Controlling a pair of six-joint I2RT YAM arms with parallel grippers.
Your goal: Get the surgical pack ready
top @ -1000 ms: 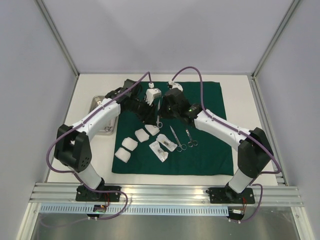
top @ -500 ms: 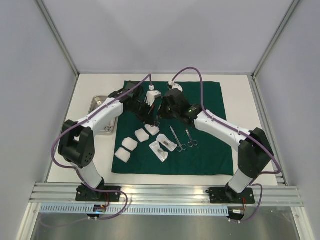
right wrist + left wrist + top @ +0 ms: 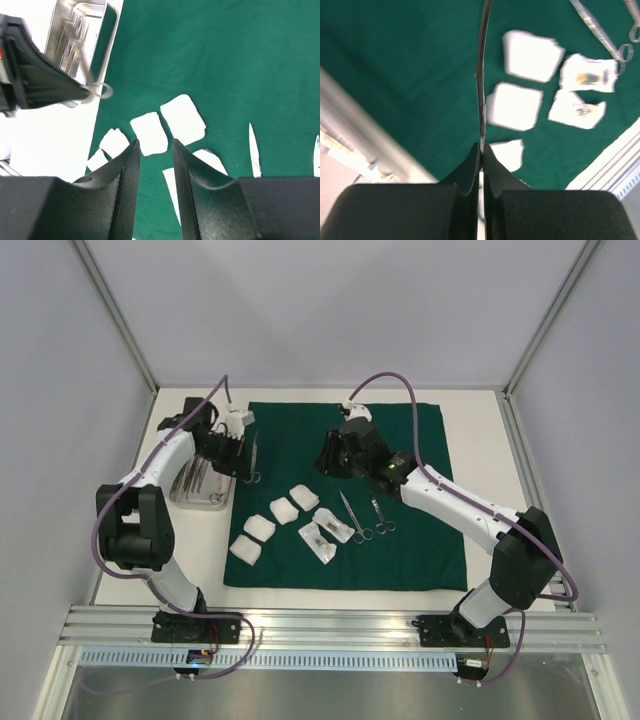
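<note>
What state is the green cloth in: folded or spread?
Spread flat. The green cloth lies open as one sheet, with gauze squares and scissors laid out on top.

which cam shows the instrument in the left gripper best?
Left wrist: the instrument is close up, clamped edge-on in the left gripper. Top external shows it small beside the arm; right wrist shows mostly its ring handle.
</note>
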